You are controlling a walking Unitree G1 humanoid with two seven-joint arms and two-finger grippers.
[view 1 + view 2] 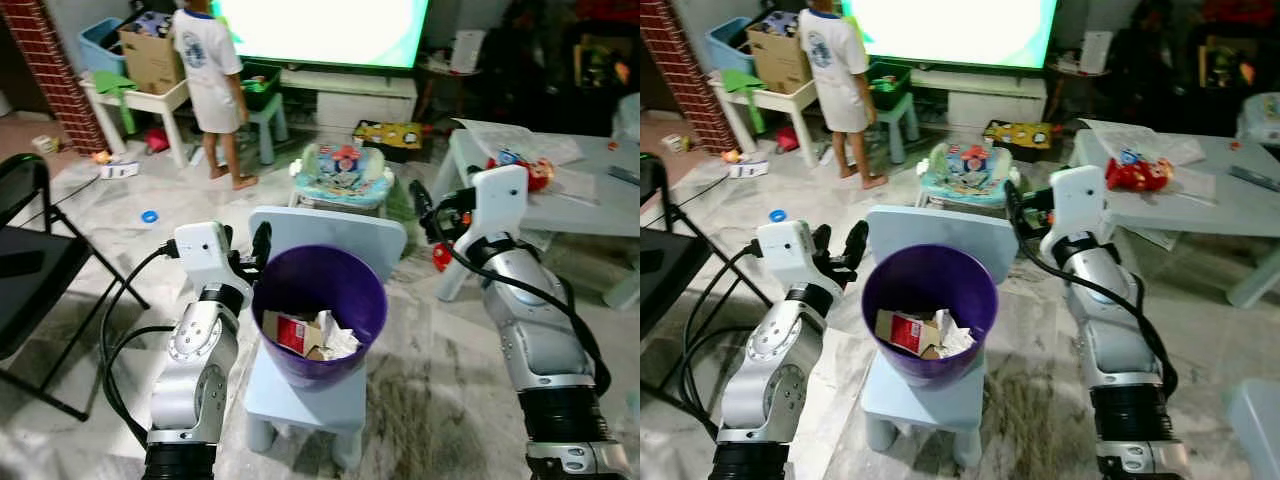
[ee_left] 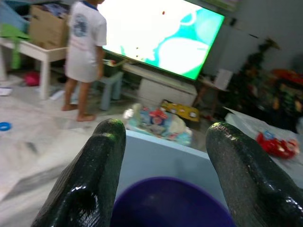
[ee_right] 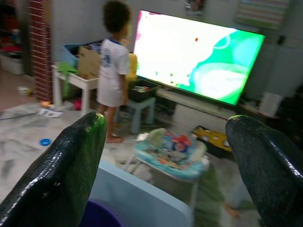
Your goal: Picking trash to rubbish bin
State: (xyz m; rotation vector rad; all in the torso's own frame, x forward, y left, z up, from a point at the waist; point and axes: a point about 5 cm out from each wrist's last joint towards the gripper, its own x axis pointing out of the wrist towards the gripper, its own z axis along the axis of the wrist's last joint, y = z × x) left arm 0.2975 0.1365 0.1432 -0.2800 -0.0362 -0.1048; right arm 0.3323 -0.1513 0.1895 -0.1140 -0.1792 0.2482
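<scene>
With our left gripper (image 2: 163, 165) and right gripper (image 3: 165, 165) both spread wide and empty on either side of the purple bin (image 1: 318, 310), which holds crumpled trash (image 1: 308, 335) on a small pale-blue chair (image 1: 320, 390), we judge the next move is finding more litter.

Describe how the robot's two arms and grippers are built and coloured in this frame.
Both arms are jointed silver metal segments with black bands near the base and white box-shaped wrist housings. Black cables loop along each arm. The left gripper and right gripper each have two thick, rounded, glossy black fingers. A small red-orange detail sits by the right wrist housing.
</scene>
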